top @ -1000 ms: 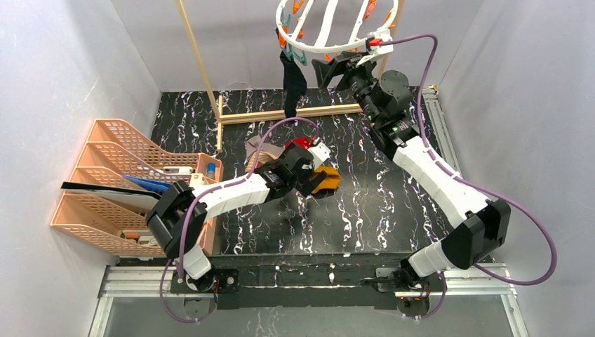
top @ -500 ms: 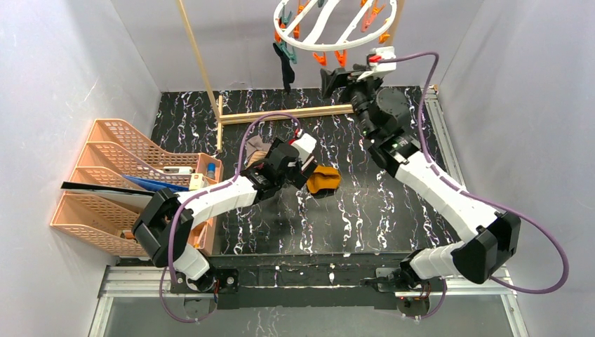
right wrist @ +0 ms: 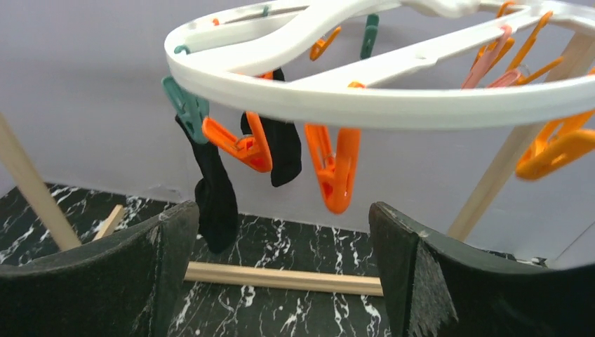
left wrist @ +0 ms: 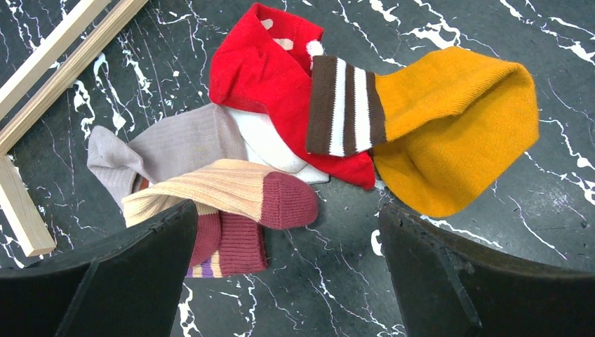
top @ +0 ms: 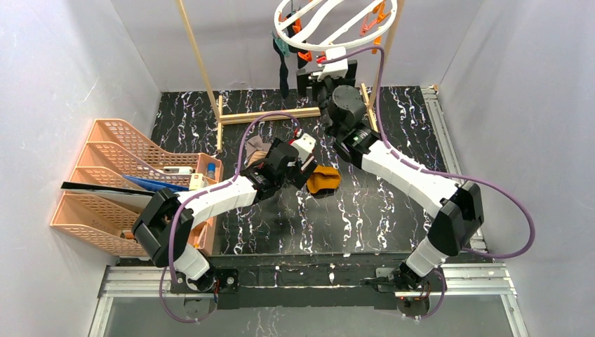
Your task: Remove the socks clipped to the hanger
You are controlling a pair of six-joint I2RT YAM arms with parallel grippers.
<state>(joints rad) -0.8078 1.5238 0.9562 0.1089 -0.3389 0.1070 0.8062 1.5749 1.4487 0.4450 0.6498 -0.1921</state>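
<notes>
Stock remaining: two black socks [right wrist: 214, 196] stayed clipped to the hanger [right wrist: 393, 105] above the table's [top: 393, 203] far edge; shed pile [left wrist: 281, 91] lay mid-table. The right gripper [right wrist: 277, 217], jaws wide and empty, had swung left toward them; the left gripper [left wrist: 286, 210] hovered open over the pile.

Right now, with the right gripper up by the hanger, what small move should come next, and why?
Probably ease the right gripper left and forward to bring the black sock under the teal clip between its jaws. They stand open and empty, and that sock hangs left of centre in the wrist view. A second black sock is clipped beside it.
</notes>
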